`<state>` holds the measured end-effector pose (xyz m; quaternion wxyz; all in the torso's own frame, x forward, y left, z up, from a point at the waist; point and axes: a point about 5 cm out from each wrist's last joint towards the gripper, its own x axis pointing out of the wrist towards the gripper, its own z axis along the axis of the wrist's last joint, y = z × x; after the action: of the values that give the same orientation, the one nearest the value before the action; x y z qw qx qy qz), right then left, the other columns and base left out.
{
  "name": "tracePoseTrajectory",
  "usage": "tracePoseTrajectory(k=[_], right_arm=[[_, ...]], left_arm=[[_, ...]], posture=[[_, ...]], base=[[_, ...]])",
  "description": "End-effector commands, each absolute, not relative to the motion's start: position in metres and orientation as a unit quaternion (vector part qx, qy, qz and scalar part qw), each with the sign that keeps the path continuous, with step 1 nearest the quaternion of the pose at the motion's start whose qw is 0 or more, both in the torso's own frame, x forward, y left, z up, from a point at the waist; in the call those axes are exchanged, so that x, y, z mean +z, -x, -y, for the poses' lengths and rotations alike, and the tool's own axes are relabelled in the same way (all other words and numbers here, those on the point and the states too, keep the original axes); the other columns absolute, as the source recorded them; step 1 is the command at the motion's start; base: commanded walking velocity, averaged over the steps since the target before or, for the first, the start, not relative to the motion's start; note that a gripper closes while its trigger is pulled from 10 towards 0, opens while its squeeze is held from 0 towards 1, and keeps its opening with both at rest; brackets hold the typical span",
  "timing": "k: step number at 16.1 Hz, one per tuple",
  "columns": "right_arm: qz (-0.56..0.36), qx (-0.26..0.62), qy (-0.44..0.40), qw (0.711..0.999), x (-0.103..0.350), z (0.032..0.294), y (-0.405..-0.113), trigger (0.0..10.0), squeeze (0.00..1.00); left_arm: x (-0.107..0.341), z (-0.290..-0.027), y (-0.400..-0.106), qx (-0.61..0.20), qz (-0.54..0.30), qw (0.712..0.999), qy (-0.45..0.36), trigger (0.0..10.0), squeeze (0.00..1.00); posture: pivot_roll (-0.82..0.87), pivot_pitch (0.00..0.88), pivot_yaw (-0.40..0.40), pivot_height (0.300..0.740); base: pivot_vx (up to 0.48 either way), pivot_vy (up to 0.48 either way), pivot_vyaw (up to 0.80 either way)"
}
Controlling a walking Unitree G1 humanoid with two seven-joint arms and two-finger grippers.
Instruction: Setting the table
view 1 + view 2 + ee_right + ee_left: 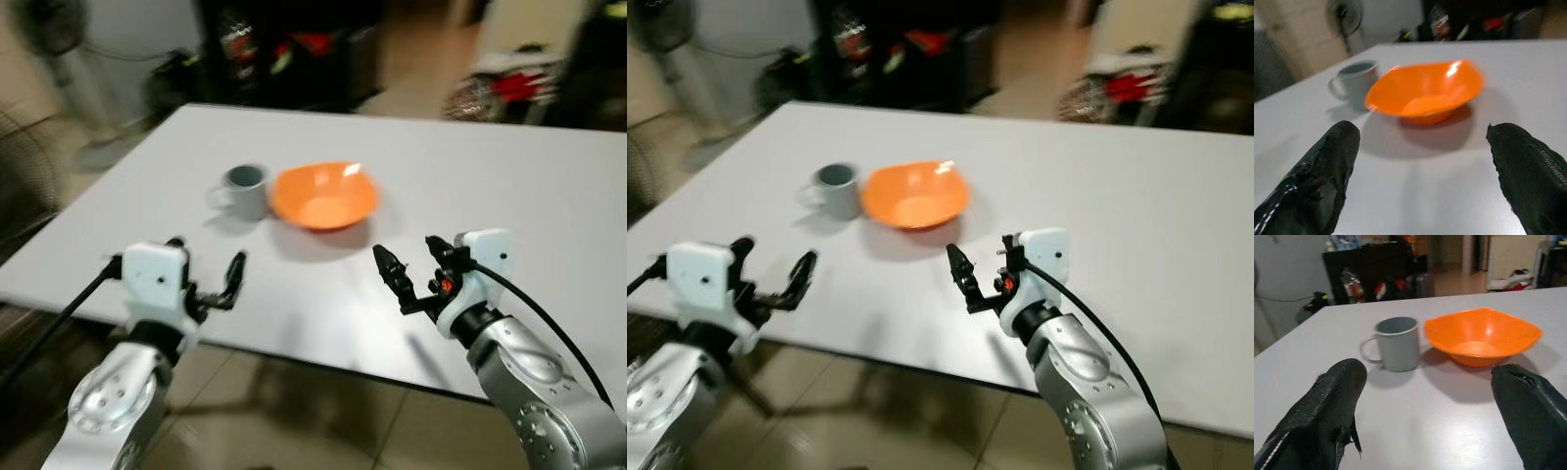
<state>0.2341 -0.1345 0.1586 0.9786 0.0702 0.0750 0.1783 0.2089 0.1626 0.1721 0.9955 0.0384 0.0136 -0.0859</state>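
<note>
Both sets of fingers poised at the near edge, reach not yet made.

Nearest me, my left fingers (209,279) and right fingers (416,274) hang spread and empty over the near edge of the white surface (509,186), holding nothing. Farther in, toward the left of middle, the orange bowl (324,195) sits upright, with the grey mug (245,190) just beside it on its left, handle pointing left; I cannot tell if they touch. I judge this the approach step: next I must reach forward and close on one of them, probably the bowl's rim.
</note>
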Motion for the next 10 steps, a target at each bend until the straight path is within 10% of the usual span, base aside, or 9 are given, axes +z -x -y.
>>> tracePoseTrajectory(k=[1, 10], right_arm=[[-0.068, 0.186, -0.078, 0.977, 0.1619, 0.1318, -0.2366, 10.0, 1.0], [-0.07, 0.172, -0.104, 0.977, 0.1588, 0.1335, -0.2354, 10.0, 1.0]], left_arm=[[0.1712, -0.1685, -0.2109, -0.072, -0.02, 0.996, -0.044, 10.0, 0.0], [0.174, -0.1696, -0.2183, -0.075, -0.019, 0.996, -0.045, 10.0, 0.0]], posture=[[-0.02, 0.02, 0.059, 0.74], [-0.03, 0.023, 0.072, 0.74]], base=[[0.0, 0.0, 0.8], [0.0, 0.0, 0.8]])
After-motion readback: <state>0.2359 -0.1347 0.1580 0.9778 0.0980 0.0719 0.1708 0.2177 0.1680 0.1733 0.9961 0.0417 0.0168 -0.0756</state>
